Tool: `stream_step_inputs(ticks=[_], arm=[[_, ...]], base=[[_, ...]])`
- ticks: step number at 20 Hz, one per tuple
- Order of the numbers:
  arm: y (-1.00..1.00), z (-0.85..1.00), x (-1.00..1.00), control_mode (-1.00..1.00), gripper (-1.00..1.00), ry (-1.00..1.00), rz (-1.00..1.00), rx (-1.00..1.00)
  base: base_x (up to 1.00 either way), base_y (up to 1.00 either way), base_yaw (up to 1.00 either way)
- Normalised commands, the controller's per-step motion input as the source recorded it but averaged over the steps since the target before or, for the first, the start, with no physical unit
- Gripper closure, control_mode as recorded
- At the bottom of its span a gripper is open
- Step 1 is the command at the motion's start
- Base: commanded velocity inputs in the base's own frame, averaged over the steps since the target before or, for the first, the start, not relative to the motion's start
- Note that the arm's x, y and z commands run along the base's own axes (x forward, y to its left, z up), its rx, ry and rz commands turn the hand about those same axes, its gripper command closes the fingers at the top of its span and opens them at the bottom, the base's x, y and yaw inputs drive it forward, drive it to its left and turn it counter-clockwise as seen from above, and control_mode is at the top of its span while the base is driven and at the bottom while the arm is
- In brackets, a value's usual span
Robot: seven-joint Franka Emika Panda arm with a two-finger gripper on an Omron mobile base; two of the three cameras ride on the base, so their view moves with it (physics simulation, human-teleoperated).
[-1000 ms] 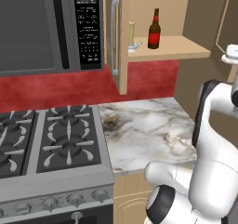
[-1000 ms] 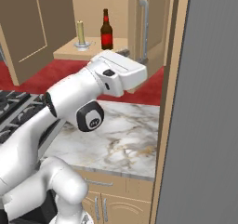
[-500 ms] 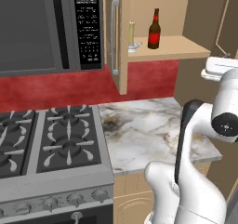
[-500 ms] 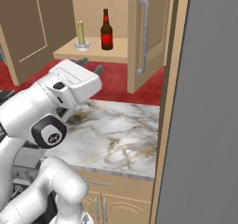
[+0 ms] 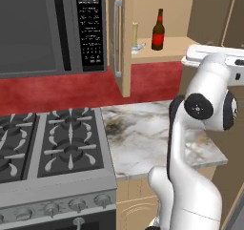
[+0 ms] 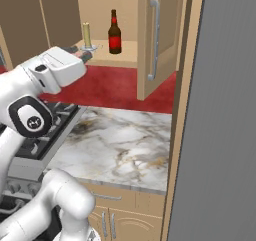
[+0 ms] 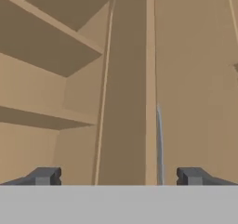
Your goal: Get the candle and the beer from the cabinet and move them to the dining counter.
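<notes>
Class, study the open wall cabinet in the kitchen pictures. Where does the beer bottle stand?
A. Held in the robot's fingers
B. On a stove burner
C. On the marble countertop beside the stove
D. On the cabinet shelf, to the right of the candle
D: the beer bottle stands upright on the cabinet shelf, just right of the candle, with nothing gripping it.

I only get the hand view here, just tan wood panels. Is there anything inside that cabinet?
Observer: Yes, the beer stands upright on the cabinet floor.
Operator: Anything else in there?
Observer: The candle stands beside the bottle, apart from it.
Operator: Is the robot holding either one?
Observer: No, both stand untouched on the shelf; the gripper is open, in front of the candle in the right base view.
</notes>
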Motion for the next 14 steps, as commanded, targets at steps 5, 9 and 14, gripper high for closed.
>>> stream_step_inputs(ticks=[5, 9, 14], arm=[[-0.07, 0.04, 0.62, -1.0, -1.0, 0.07, -0.18, 0.07], [-0.26, 0.0, 0.55, -1.0, -1.0, 0.05, -0.19, 0.1], [-0.28, -0.03, 0.44, -1.0, -1.0, 0.01, -0.14, 0.08]], base=[[0.0, 0.0, 0.0], [0.0, 0.0, 0.0], [0.0, 0.0, 0.0]])
